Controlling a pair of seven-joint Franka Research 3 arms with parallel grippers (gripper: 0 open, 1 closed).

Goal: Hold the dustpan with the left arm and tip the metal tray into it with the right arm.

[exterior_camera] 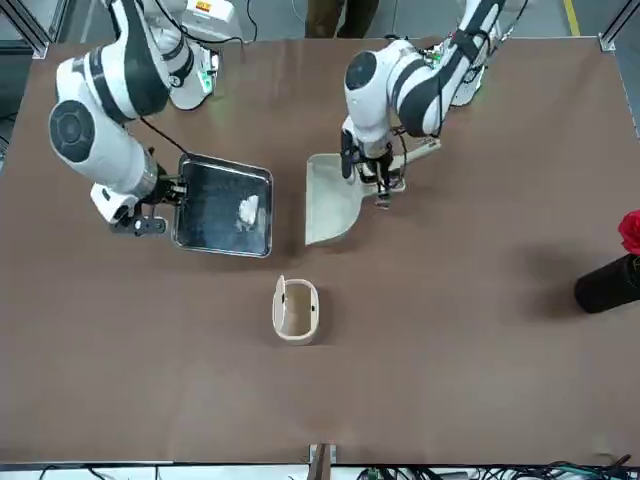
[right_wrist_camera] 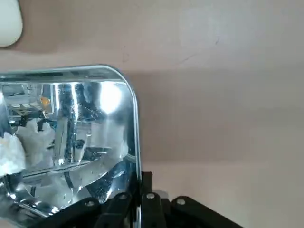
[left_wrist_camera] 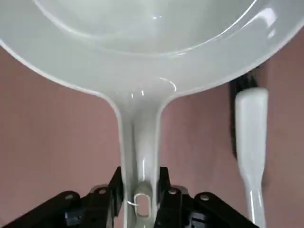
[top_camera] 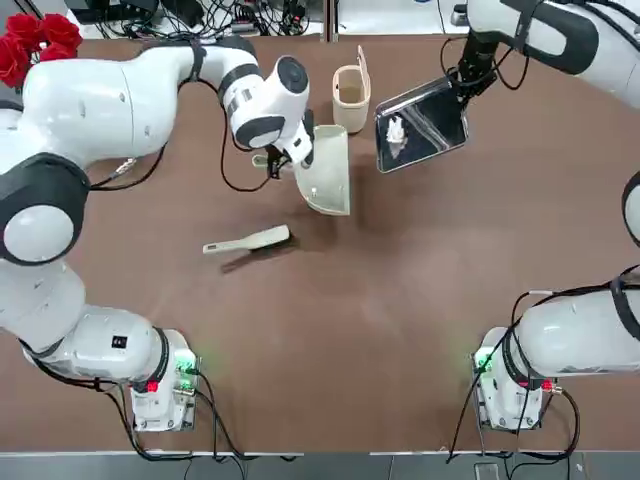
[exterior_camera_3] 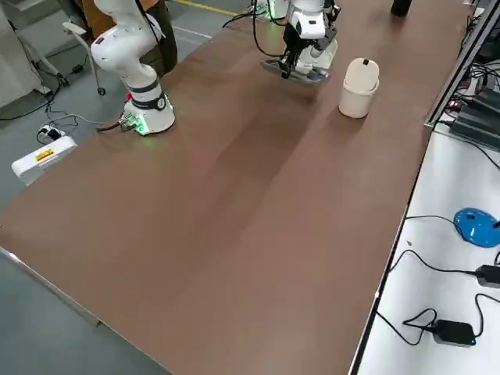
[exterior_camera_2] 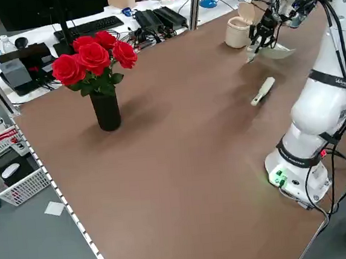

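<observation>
A: Item one, far left of the table in the top view: red roses [top_camera: 35, 40] in a dark vase. Not part of the job.

B: Item two?

A: Hand brush [top_camera: 248, 241], lying flat on the brown table [top_camera: 380, 330], untouched. Item three: left gripper [left_wrist_camera: 141, 187], fingers clamped on the thin handle of the dustpan [top_camera: 328, 172]. The scoop hangs clear of the table, near the middle, its mouth toward the tray side.

B: And past that?

A: Item four: cream bin [top_camera: 351, 95], upright, just beyond the dustpan. Item five: the metal tray [top_camera: 422, 126], raised off the table and slightly tilted, a white crumpled scrap [top_camera: 396, 130] inside it. The right gripper [right_wrist_camera: 137, 199] pinches its rim at one edge.

B: Step in hand?

A: Both pieces lifted, tray and dustpan near but apart. Tipping not yet done, by my reading.

B: Next move?

A: Tray's low edge over the scoop's mouth, then a wrist roll steep enough to slide the scrap out, dustpan kept steady beneath.
</observation>
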